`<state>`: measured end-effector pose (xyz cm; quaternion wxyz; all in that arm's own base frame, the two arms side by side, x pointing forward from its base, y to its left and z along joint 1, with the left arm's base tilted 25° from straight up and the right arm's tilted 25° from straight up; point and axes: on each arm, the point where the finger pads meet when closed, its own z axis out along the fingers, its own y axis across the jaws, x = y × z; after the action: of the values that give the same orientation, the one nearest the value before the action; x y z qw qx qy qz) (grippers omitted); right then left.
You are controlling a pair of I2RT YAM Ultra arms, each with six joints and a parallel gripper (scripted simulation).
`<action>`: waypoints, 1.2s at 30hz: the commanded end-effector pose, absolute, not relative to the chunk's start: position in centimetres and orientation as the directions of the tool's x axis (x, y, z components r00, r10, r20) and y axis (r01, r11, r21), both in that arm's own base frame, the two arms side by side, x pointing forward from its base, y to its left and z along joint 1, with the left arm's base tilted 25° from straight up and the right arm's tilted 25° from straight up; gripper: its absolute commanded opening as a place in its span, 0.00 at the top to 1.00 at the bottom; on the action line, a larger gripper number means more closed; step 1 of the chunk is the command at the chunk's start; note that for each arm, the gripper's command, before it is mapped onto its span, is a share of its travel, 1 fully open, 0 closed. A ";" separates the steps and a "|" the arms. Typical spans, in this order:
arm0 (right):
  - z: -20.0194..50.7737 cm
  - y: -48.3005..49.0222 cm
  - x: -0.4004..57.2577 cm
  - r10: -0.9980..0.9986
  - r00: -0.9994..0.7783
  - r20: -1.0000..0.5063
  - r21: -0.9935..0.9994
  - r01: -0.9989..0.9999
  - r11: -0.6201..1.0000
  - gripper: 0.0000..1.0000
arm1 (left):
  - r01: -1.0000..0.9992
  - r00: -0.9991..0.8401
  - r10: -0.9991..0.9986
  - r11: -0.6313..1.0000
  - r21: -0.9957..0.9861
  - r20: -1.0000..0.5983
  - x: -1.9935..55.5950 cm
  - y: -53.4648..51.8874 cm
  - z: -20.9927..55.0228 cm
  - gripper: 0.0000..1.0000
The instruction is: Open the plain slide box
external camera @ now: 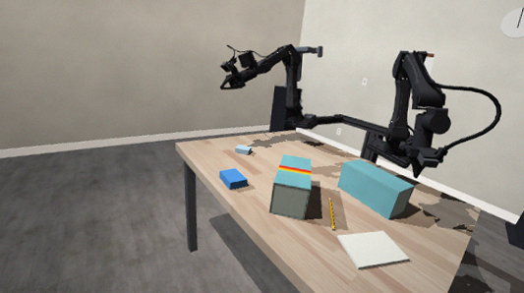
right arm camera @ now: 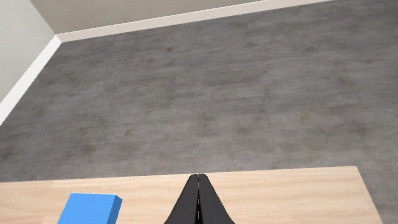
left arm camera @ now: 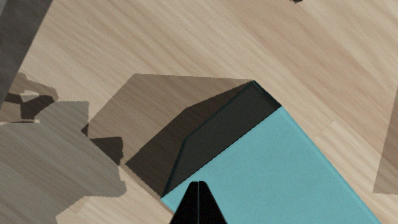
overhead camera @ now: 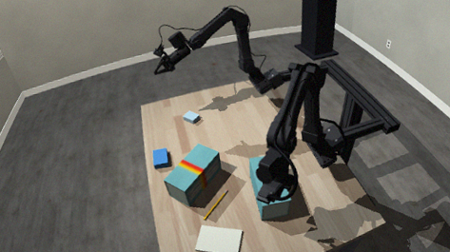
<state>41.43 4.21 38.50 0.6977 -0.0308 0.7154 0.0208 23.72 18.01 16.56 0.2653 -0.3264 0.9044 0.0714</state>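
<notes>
The plain teal slide box (overhead camera: 275,209) (external camera: 373,186) (left arm camera: 280,165) lies on the table with no tray showing beyond the sleeve; its dark end face shows in the left wrist view. The banded teal slide box (overhead camera: 203,153) (external camera: 293,178) lies beside it, its grey end flush with the sleeve; which way up it is I cannot tell. My left gripper (overhead camera: 261,199) (external camera: 417,174) (left arm camera: 198,191) is shut and empty, above the plain box near one end. My right gripper (overhead camera: 157,72) (external camera: 222,88) (right arm camera: 198,184) is shut and empty, high up and away from both boxes.
A yellow pencil (overhead camera: 215,205) (external camera: 332,214) lies between the boxes, near a white pad (overhead camera: 219,240) (external camera: 373,249). A blue block (overhead camera: 160,157) (external camera: 233,178) (right arm camera: 90,209) lies near the table edge. A small light blue block (overhead camera: 191,116) (external camera: 243,149) lies farther along.
</notes>
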 end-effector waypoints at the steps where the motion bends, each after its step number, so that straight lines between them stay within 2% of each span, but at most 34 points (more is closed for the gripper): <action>1: 38.5 2.6 38.9 -0.003 -0.077 -0.997 0.003 -0.083 0.997 0.99 | -0.509 -0.785 -0.498 0.858 -0.076 -0.369 22.8 14.5 13.9 0.99; 3: 37.9 1.6 38.2 0.000 -0.090 -0.996 0.006 -0.062 0.998 0.99 | -0.474 -0.756 -0.444 0.878 -0.065 -0.481 24.8 15.2 17.1 0.99; 7: 39.2 0.9 37.7 0.002 -0.061 -0.998 0.005 -0.045 0.999 0.99 | -0.457 -0.773 -0.435 0.887 -0.070 -0.462 24.5 14.5 16.2 0.99; 9: 39.9 0.4 37.6 -0.013 -0.042 -0.999 -0.012 -0.026 1.000 0.99 | -0.467 -0.802 -0.459 0.881 -0.077 -0.382 23.4 13.8 13.0 0.99; 11: 38.8 0.5 38.5 -0.015 -0.066 -0.998 -0.013 -0.027 1.000 0.99 | -0.501 -0.751 -0.466 0.864 -0.056 -0.467 24.3 15.2 15.5 0.99; 12: 41.6 0.1 37.5 -0.015 0.009 -1.000 -0.015 -0.006 1.000 0.99 | -0.499 -0.775 -0.478 0.864 -0.062 -0.414 23.9 14.6 13.6 0.99; 13: 43.8 -0.3 36.6 -0.016 0.069 -0.998 -0.015 0.010 1.000 0.99 | -0.499 -0.765 -0.472 0.864 -0.060 -0.439 24.0 14.7 14.4 0.99; 15: 44.1 -0.2 36.9 -0.015 0.084 -0.996 -0.014 0.010 1.000 0.99 | -0.501 -0.762 -0.481 0.862 -0.076 -0.434 24.0 14.7 14.2 0.99; 20: 41.6 0.1 38.1 -0.010 0.012 -1.000 -0.010 0.002 1.000 0.99 | -0.486 -0.766 -0.464 0.871 -0.073 -0.444 24.3 14.7 14.9 0.99; 22: 37.4 2.4 39.7 -0.040 -0.060 -0.997 -0.035 -0.073 0.997 0.99 | -0.483 -0.752 -0.454 0.873 -0.069 -0.478 24.3 14.8 15.8 0.99; 29: 36.5 6.9 41.6 -0.116 0.003 -0.993 -0.114 -0.175 0.978 0.99 | -0.483 -0.752 -0.454 0.873 -0.068 -0.479 24.3 14.8 15.8 0.99; 36: 30.0 14.6 42.9 -0.214 -0.020 -0.977 -0.194 -0.350 0.916 0.99 | -0.484 -0.752 -0.454 0.873 -0.068 -0.479 24.3 14.8 15.8 0.99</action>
<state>42.25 11.52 31.17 0.6608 -0.1508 0.7338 0.0469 23.92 14.60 14.24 0.2195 -0.2559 0.9412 0.0239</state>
